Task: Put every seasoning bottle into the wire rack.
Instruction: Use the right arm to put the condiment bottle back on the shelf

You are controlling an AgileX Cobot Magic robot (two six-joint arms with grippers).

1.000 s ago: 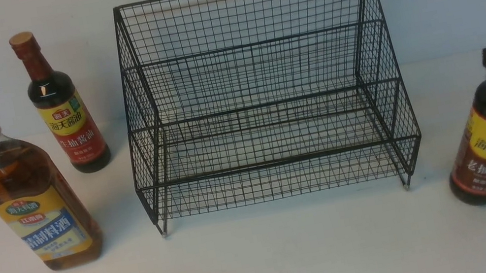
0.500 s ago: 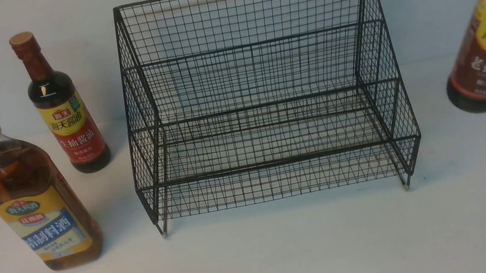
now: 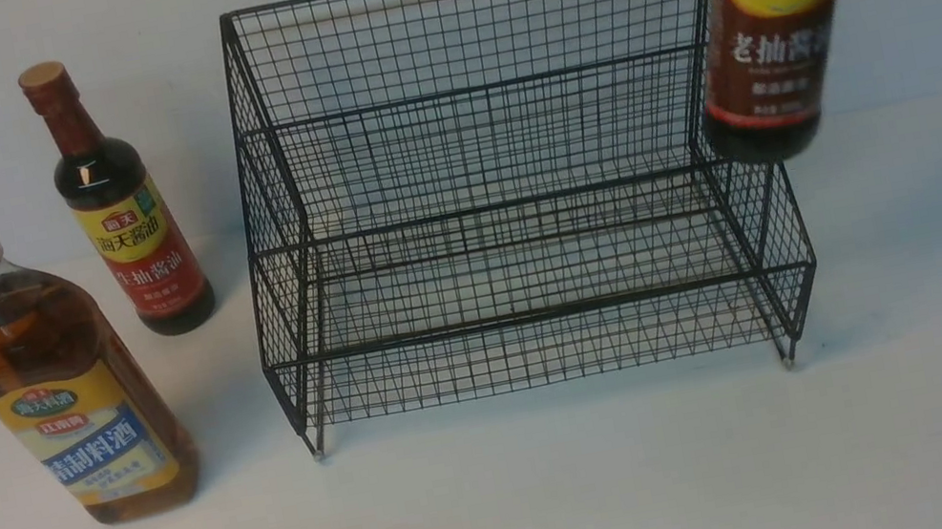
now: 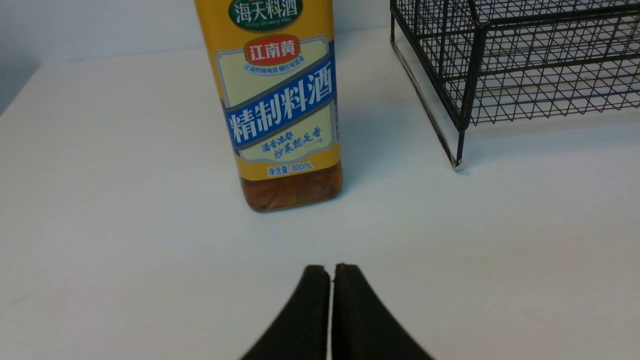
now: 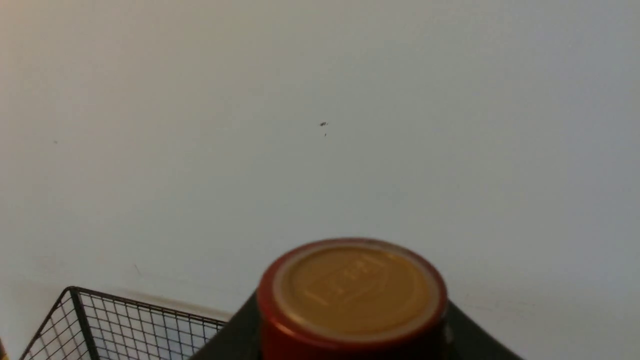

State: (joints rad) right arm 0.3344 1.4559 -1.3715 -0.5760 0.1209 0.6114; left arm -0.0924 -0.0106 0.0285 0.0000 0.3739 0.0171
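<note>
Right gripper first: its dark fingers sit either side of the neck just under the red-rimmed cap, partly closed and clamped on the brown-band soy-sauce bottle. In the front view that bottle hangs in the upper right of the frame, clear of the table. It leans a little and its base is level with the step in the right side wall of the wire rack. It overlaps that wall in the picture, but I can't tell whether it is over the rack or in front of it.

It looks like a full glass bottle: heavy for its width, hard, smooth and breakable. Held this high on the neck it could swing, though the cap rim should stop it slipping through.

Left gripper is at the bottom centre of its own view, jaws pressed together, holding nothing, low over the table. Just ahead of it stands the amber cooking-wine bottle, at the lower left of the front view. It's the biggest and probably the heaviest, and the body looks too broad to grip, so I'd take it by the neck. Behind it, at upper left, the red-band soy-sauce bottle stands upright beside the rack, and its slim neck is the obvious place to hold
</note>
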